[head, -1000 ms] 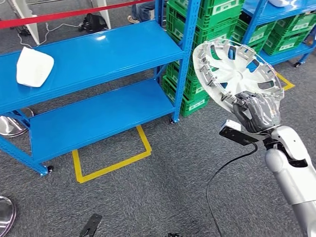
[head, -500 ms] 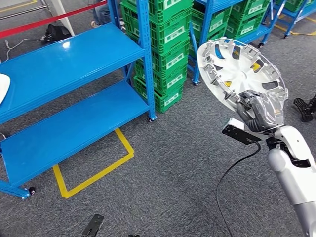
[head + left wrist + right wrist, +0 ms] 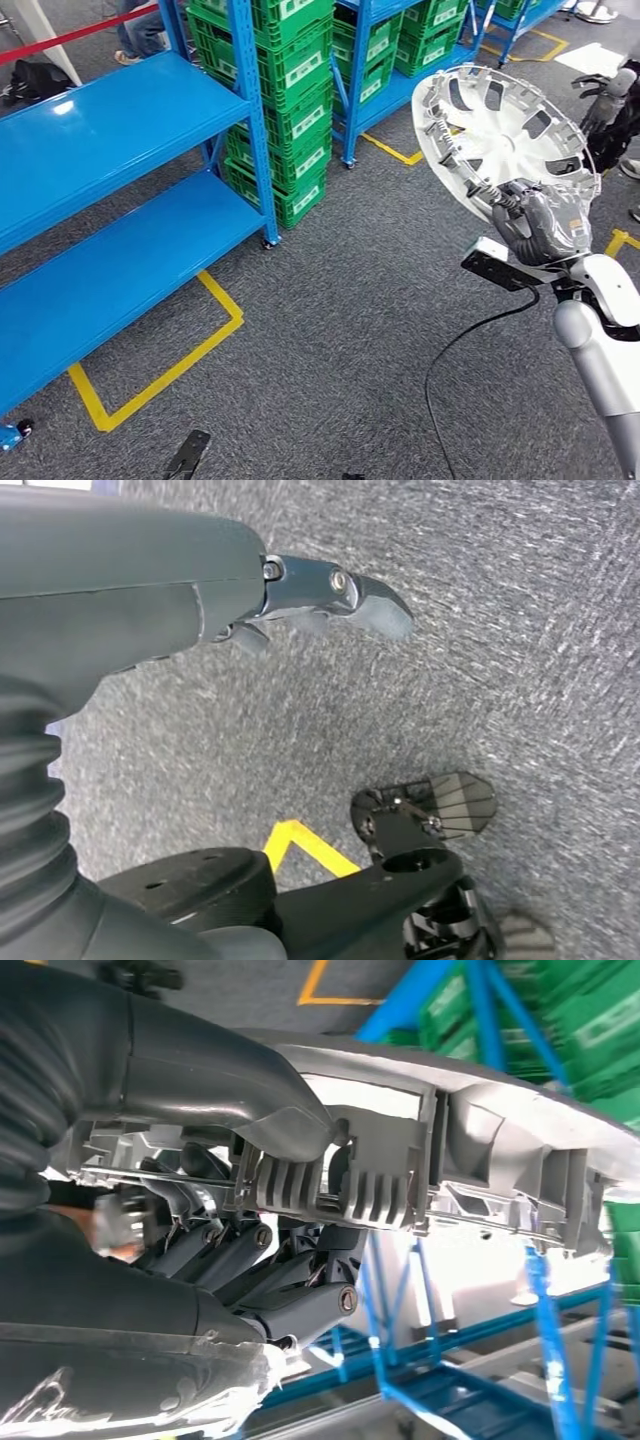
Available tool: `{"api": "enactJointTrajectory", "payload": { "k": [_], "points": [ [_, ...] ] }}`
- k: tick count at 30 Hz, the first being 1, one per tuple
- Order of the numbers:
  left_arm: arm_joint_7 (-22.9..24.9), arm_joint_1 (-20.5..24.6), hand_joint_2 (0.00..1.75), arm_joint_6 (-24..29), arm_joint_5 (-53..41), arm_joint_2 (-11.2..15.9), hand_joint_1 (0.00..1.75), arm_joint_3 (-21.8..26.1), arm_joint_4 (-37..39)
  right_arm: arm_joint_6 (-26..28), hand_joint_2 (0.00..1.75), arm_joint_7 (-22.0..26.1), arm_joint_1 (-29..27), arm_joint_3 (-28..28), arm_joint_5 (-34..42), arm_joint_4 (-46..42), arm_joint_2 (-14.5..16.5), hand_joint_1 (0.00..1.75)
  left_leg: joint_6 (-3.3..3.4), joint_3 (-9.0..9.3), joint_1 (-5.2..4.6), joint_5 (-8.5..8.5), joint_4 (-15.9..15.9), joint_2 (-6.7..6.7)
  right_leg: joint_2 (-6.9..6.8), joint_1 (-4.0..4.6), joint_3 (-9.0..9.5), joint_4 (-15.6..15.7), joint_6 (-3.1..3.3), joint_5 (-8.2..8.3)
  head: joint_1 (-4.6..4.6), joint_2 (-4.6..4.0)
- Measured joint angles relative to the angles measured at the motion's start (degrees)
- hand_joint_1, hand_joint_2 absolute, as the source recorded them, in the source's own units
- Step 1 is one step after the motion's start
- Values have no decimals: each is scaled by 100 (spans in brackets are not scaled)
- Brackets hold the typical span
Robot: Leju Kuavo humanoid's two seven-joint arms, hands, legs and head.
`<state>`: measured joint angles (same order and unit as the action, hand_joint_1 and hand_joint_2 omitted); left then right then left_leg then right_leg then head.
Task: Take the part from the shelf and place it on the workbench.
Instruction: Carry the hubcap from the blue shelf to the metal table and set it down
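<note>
Carry step, judged from the scene: the right robot hand (image 3: 545,222) is clamped on the rim of 1 silver plastic wheel cover with spoke cut-outs (image 3: 500,130), held tilted in the air above the grey carpet floor (image 3: 332,330), well apart from the blue metal shelf (image 3: 106,130). The left robot hand (image 3: 332,590) hangs over the carpet; fingers apparently apart, holding nothing. The next move calls for finding the surface. Count: 1 wheel cover, 2 robot hands.
</note>
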<state>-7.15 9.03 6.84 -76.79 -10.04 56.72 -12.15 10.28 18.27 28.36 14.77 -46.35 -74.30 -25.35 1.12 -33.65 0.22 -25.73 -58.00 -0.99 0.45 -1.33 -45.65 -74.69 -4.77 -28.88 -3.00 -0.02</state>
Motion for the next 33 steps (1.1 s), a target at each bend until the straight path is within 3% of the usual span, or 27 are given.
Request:
{"api": "enactJointTrajectory", "payload": {
  "k": [1, 2, 4, 6, 7, 9, 11, 13, 15, 16, 18, 20, 22, 24, 26, 28, 30, 31, 32, 33],
  "points": [
    [3, -4, 175, -1, 2, 1, 0, 0, 0, 1, 175, -4, -6, -2, -9, 1, 0, 175, 4, 3, -7, -6, -1, -75, -17, 2, 20, -9, 8, 39, -2, 0],
    [6, -4, 175, -3, 2, 0, 0, 0, 0, 1, 175, -8, -11, -7, -12, 0, -1, 175, 3, 9, -11, -13, -1, -149, -43, 7, 165, 229, 21, 172, -1, 0],
    [8, -2, 175, -5, 4, -2, 0, 0, 0, 2, 175, -15, -9, -21, -14, -1, -2, 175, -24, 32, -33, -41, -7, -277, -296, 62, 637, 1027, 61, 469, -4, 0],
    [9, -3, 175, -6, 11, 1, 0, 0, 0, 4, 175, -14, -1, -30, -14, -3, -3, 175, -66, 49, -75, -66, -15, -392, -498, 122, 892, 1496, 132, 578, 2, 0],
    [9, -5, 175, -6, 16, 3, 0, 0, 0, 5, 175, -13, 1, -33, -15, -3, -3, 175, -87, 53, -93, -71, -13, -456, -497, 144, 895, 1535, 166, 567, 5, 0],
    [9, -4, 175, -6, 25, 2, 0, 0, 0, 5, 175, -14, -7, -40, -16, -4, -8, 175, -135, 62, -91, -94, -9, -548, -323, 127, 853, 1549, 233, 600, 7, 0],
    [9, 0, 175, -6, 30, -1, 0, 0, 0, 5, 175, -16, -10, -46, -16, -5, -16, 175, -188, -20, -70, -271, -213, -348, -178, 98, 842, 1578, 297, 635, 15, 0],
    [9, -10, 175, -6, 33, -2, 0, 0, 0, 5, 175, -16, -10, -40, -19, -5, -19, 175, -213, -326, -56, -635, -882, -32, -33, 79, 829, 1590, 345, 656, 32, 0],
    [9, -30, 175, -6, 39, -2, 0, 0, 0, 5, 175, -16, -12, -31, -28, -4, -17, 175, -221, -664, -55, -857, -1540, 69, 130, 75, 810, 1589, 366, 666, 40, 0],
    [9, -36, 175, -5, 43, -1, 0, 0, 0, 5, 175, -17, -12, -31, -35, -4, -17, 175, -222, -719, -53, -808, -1612, 80, 216, 73, 804, 1589, 366, 673, 40, 0],
    [9, -37, 175, -2, 49, 2, 0, 0, 0, 5, 175, -18, -6, -34, -51, -4, -17, 175, -218, -515, -35, -438, -1142, 151, 390, 57, 800, 1587, 347, 689, 41, 0],
    [9, -31, 175, 3, 56, 3, 0, 0, 0, 5, 175, -22, 31, -37, -68, -4, -17, 175, -214, -183, 22, -118, -420, 414, 555, 47, 766, 1567, 298, 711, 40, 0],
    [9, -27, 175, 5, 64, 1, 0, 0, 0, 9, 175, -29, 91, -42, -103, -4, -17, 175, -189, -46, 52, -63, -96, 576, 704, 35, 698, 1566, 225, 751, 41, 0],
    [6, -23, 175, 5, 72, -3, 0, 1, 0, 15, 175, -34, 118, -58, -143, -3, -30, 175, -129, -38, 46, -59, -70, 466, 800, 12, 643, 1596, 154, 796, 44, 0],
    [-3, -17, 175, 5, 78, -5, 0, 2, 0, 22, 175, -50, 132, -83, -185, -2, -57, 175, -53, -28, 46, -35, -53, 328, 533, 34, 535, 1419, 106, 691, 3, 0],
    [-8, -26, 175, 5, 79, -5, 0, 2, 0, 43, 175, -77, 153, -97, -248, -2, -72, 175, -3, -24, 31, -31, -46, 196, 128, 59, 250, 781, 78, 358, -41, 0],
    [-8, -49, 175, 5, 79, -2, 0, 2, 0, 64, 175, -100, 154, -99, -303, -2, -72, 175, 14, -21, 18, -41, -48, 50, 2, 54, -73, 50, 62, 57, -45, 0],
    [-8, -58, 175, 5, 79, -2, 0, 2, 0, 68, 175, -108, 151, -102, -316, -2, -72, 175, 14, -14, 17, -50, -49, -27, -12, 54, -120, -88, 59, 38, -48, 0],
    [-8, -63, 175, 4, 78, -2, 0, 2, 0, 69, 175, -115, 149, -108, -322, -2, -73, 175, 9, -1, 17, -63, -49, -104, -31, 54, -48, 10, 59, 123, -48, 0],
    [-8, -65, 175, 3, 77, -4, 0, 2, 0, 69, 175, -120, 149, -115, -323, -2, -73, 175, -4, 19, 17, -81, -50, -176, -82, 55, 136, 321, 62, 285, -48, 0]
  ]
}}
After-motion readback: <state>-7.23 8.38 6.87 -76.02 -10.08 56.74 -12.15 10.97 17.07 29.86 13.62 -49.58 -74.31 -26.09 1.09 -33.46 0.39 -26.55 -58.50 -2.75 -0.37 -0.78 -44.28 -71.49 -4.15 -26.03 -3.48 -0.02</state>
